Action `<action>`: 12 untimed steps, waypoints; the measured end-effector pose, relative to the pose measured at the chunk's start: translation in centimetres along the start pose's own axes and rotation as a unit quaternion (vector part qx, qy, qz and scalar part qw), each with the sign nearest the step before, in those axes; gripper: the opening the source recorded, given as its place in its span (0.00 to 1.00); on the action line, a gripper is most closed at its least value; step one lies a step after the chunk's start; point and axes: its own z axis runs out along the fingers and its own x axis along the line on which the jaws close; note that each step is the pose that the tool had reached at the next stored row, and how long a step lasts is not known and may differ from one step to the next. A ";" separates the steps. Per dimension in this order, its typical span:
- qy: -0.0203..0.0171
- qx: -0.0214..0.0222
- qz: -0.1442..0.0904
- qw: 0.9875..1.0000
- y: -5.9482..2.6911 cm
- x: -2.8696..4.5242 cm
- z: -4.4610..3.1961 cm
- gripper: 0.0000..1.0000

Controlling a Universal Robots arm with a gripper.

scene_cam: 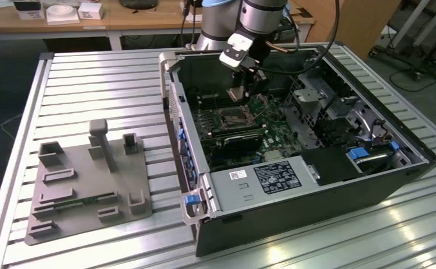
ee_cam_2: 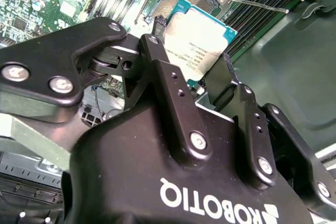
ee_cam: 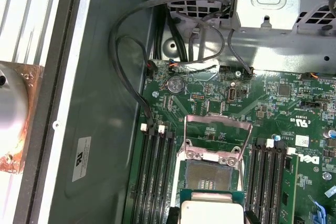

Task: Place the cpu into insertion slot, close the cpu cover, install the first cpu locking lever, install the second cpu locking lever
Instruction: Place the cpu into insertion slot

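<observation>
Gripping cpu (ee_cam_2: 202, 35), gripper (ee_cam_2: 189, 62) above case (scene_cam: 315, 208) on slatted table (scene_cam: 98, 84); desk (scene_cam: 132, 19) behind.

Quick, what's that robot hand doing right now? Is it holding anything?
Hand: closed on the cpu, holding it close to the insertion slot, not yet in it.

One cpu (ee_cam_2: 202, 38), one insertion slot (ee_cam: 208, 174), one cpu cover (ee_cam: 218, 121); two memory-slot banks (ee_cam: 155, 182), perhaps four slots each.
</observation>
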 end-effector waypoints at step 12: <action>0.000 0.000 0.004 1.000 -0.01 -0.02 0.85 0.54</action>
